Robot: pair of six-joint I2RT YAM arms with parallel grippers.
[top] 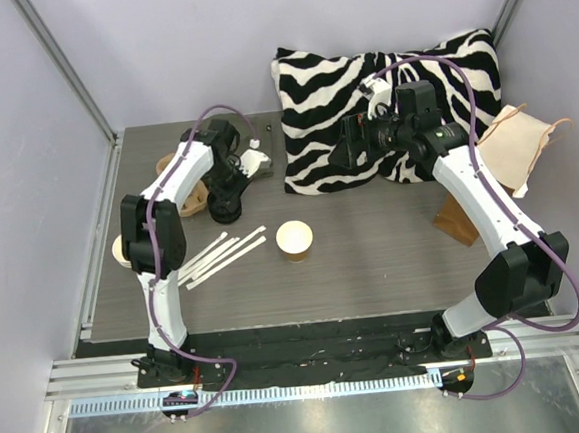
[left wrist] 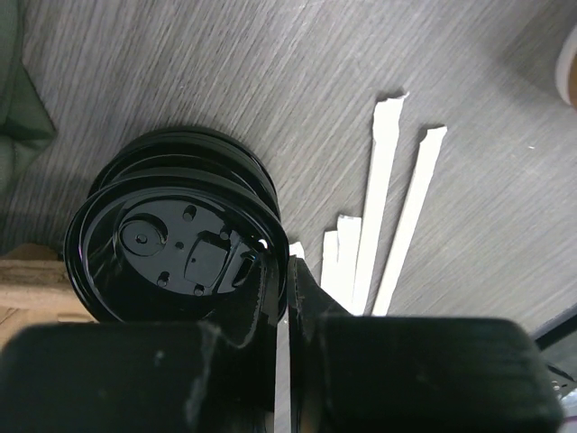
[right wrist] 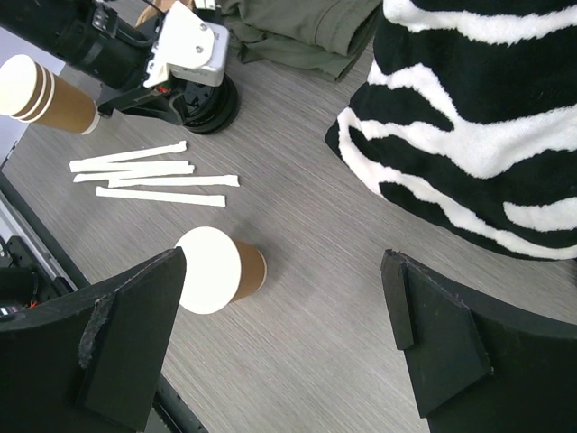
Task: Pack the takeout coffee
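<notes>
Black lid (left wrist: 171, 244) in left tool (left wrist: 279, 271), paper cup (top: 294, 241) apart, white strips (top: 222, 256) between

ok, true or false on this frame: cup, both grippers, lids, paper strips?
1. The coffee cup stands upright on the table with no lid on it. True.
2. The right gripper holds the cup. False: it hangs wide open and empty, and the cup stands apart from it on the table.
3. The left gripper is pinched on the rim of the top black lid. True.
4. The paper strips are stuck in the cup. False: they lie flat on the table, between the lid stack and the cup.
</notes>
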